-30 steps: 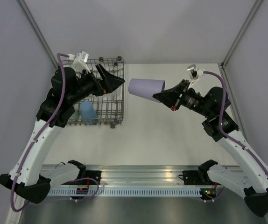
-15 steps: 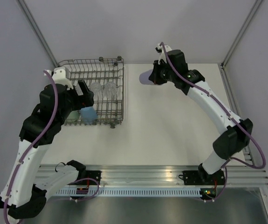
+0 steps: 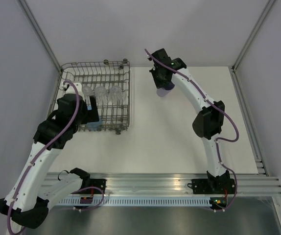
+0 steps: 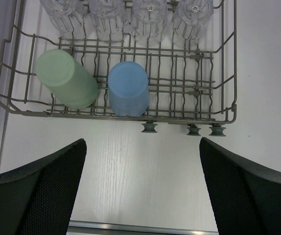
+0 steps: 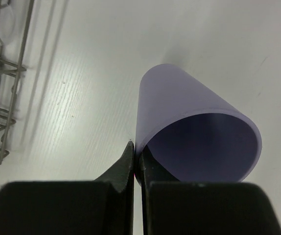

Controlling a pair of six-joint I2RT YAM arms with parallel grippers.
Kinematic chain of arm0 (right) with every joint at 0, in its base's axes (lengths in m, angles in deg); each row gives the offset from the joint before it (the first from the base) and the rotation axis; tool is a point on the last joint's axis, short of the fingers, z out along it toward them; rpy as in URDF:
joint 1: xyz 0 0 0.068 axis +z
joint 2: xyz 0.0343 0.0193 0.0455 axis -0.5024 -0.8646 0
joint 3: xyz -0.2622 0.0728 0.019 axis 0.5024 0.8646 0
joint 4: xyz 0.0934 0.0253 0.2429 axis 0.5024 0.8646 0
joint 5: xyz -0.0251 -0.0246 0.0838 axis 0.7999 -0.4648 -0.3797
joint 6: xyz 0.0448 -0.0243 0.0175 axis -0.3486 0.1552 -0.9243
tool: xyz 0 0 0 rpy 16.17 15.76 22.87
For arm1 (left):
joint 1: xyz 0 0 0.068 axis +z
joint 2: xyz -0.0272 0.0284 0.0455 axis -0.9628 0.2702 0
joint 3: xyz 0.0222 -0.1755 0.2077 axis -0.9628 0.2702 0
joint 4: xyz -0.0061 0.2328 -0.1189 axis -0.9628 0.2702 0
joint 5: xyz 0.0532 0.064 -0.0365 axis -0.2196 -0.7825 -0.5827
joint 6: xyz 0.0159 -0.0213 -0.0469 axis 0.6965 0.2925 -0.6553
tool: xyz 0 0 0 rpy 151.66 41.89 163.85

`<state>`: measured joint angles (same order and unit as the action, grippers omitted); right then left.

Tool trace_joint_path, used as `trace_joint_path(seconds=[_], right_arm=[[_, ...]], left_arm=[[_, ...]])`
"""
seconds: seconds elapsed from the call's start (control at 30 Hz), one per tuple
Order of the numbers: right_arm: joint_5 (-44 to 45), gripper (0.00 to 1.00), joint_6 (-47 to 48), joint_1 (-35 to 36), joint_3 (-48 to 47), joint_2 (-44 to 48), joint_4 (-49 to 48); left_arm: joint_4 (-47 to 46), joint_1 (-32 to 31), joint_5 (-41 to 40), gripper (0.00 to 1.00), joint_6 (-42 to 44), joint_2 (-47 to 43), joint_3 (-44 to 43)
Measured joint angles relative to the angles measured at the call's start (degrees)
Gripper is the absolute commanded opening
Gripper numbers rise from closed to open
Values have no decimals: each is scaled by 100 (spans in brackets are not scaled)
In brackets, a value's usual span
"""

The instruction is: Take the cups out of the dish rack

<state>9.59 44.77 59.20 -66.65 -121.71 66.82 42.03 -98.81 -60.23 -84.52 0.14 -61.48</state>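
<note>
Lilac cup [image 5: 179,112] is the one out of the rack right now. The right gripper [image 5: 136,159] is clamped on its rim, one finger inside the mouth and one outside on the wall. The cup hangs mouth-up, base toward the table [image 3: 179,142], out at the far middle of the surface and well clear of the dish rack [image 4: 235,58]. Can't tell whether the base is actually touching down yet. My read on the rim pinch: it keeps the cup upright, so letting go should just be a matter of opening the fingers, with nothing to tip over.

The left gripper [image 4: 141,147] has its fingers spread wide with nothing between them. It hovers over bare table just in front of the rack's near side, looking straight in. The opening sits roughly in line with the blue cup [image 4: 128,88], so I'd guess that's its next target, with the green cup [image 4: 67,78] right beside it. Both are bottom-up and leaning toward the near rim, I assume propped on the prongs. The four clear cups [image 4: 150,12] sit in a row across the middle of the rack, also upside down.

As for branding: nothing. No logos, labels or readable text on the cups, the rack or the grippers.
</note>
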Motion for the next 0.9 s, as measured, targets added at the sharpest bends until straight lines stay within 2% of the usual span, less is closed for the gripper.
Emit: trace_joint_path(seconds=[0.27, 0.53, 0.6, 0.9], right_arm=[[127, 0, 289, 24, -721, -1027, 584], [166, 6, 413, 37, -841, -1169, 695], [164, 13, 424, 37, -848, -1176, 695], [170, 36, 448, 37, -872, -1189, 680]], left_arm=[[9, 0, 24, 100, 17, -11, 74], [9, 0, 55, 100, 24, -4, 179], [9, 0, 57, 100, 24, 2, 179], [9, 0, 96, 100, 28, 74, 179]])
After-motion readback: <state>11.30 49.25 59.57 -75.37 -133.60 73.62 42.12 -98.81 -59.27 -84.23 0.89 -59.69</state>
